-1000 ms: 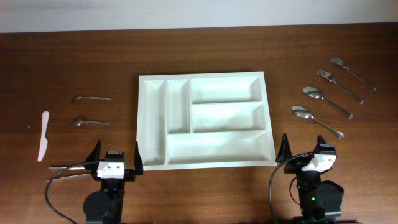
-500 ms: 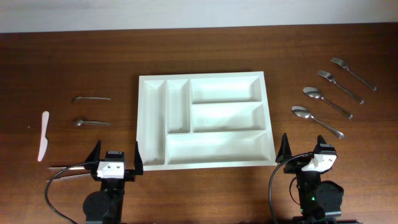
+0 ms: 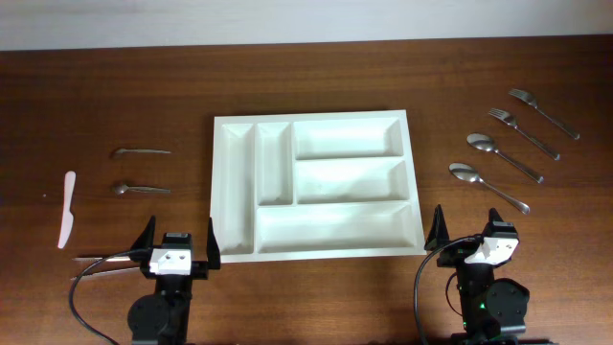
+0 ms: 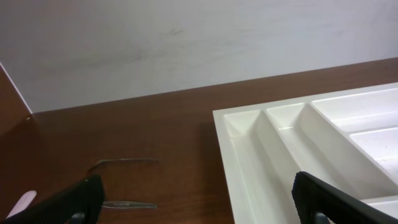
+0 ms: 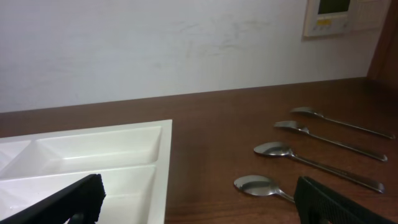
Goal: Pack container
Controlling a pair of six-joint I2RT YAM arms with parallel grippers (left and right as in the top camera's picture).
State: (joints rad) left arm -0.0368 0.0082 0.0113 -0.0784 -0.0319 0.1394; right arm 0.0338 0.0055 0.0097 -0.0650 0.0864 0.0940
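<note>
Both claws are spread wide and hold nothing; the left claw and the right claw are raised above the near edge of the bench, fingers pointing away from the robot.

Between them, just beyond the fingertips, lies the container; its long axis runs crosswise, its near corners close to the inner finger of each claw, and every compartment looks bare.

The next move probably turns on which arm fetches which piece. To the right of the right claw and farther out lie two spoons and two forks, well apart from the container; all four slant alike, heads toward the far left, handles trailing right and nearer; the right arm is clearly nearer these.

Out from the left claw, two small metal pieces lie crosswise with their thin ends toward the container; a white knife lies farther left, lengthwise near to far.

A thin pale strip beside the left claw passes under the arm; I cannot tell what it is. Each wrist view cuts off most of the container.
</note>
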